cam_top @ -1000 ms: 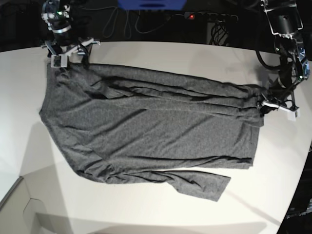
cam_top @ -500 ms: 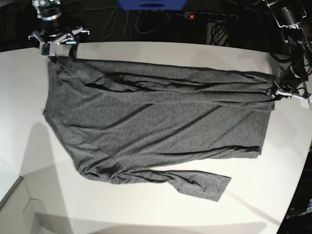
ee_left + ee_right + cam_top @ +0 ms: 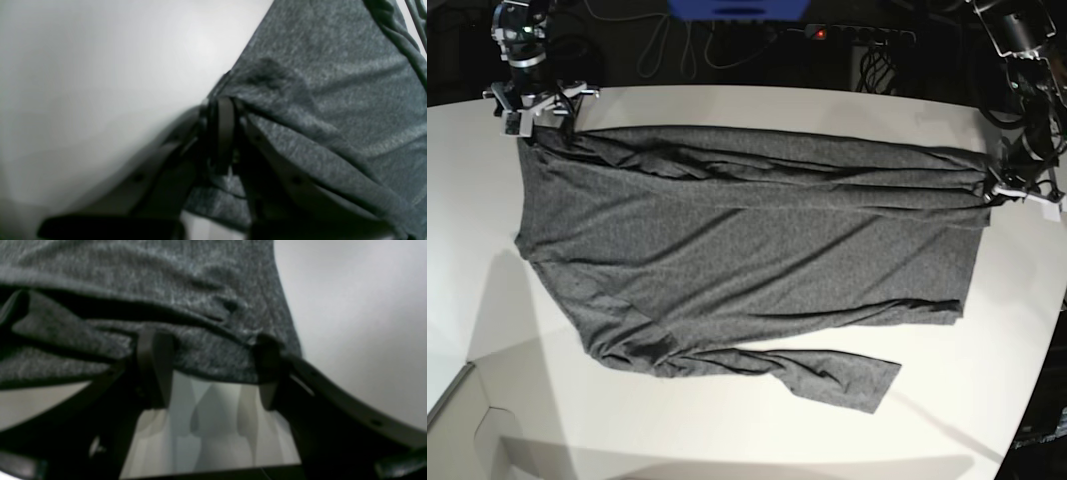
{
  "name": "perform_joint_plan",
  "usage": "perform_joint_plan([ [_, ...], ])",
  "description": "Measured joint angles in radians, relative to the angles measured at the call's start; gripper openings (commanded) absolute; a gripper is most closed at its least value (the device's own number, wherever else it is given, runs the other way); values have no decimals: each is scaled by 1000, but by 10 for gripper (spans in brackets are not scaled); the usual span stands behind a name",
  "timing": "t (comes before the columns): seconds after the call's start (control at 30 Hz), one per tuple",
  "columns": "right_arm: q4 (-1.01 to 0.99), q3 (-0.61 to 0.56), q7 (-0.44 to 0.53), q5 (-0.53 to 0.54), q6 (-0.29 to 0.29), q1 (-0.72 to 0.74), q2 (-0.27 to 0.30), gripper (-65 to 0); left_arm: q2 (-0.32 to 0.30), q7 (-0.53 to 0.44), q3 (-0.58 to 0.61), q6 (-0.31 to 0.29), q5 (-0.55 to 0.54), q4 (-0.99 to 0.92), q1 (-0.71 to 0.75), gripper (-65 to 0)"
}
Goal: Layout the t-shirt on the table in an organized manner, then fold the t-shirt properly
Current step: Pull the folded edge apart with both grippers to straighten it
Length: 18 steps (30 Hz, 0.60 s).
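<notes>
Base view: t-shirt lies spread across the table, stretched taut along its far edge, one sleeve trailing toward the near side. Over the last second that far edge has been drawn longer and straighter; bunched folds near the left gripper remain. Left gripper is clamped tight on the shirt's corner. Right gripper sits at the opposite corner, jaws spread wide, cloth lying between its fingers, which are closing to grip it. Judgement: layout nearly done; the stray sleeve needs tidying before folding.
</notes>
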Motion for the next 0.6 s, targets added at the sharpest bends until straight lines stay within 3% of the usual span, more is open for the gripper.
perform_joint_plan([
  [0.07, -1, 5, 2, 0, 0, 0, 3, -376, 0, 0, 0, 0, 0, 0, 0, -649],
  [0.23, -3, 10, 2, 3, 0, -11, 19, -648, 0, 0, 0, 0, 0, 0, 0, -649],
  [0.6, 26, 9, -7, 2, 0, -43, 19, -650, -17, 35, 3, 4, 6, 40, 25, -649],
])
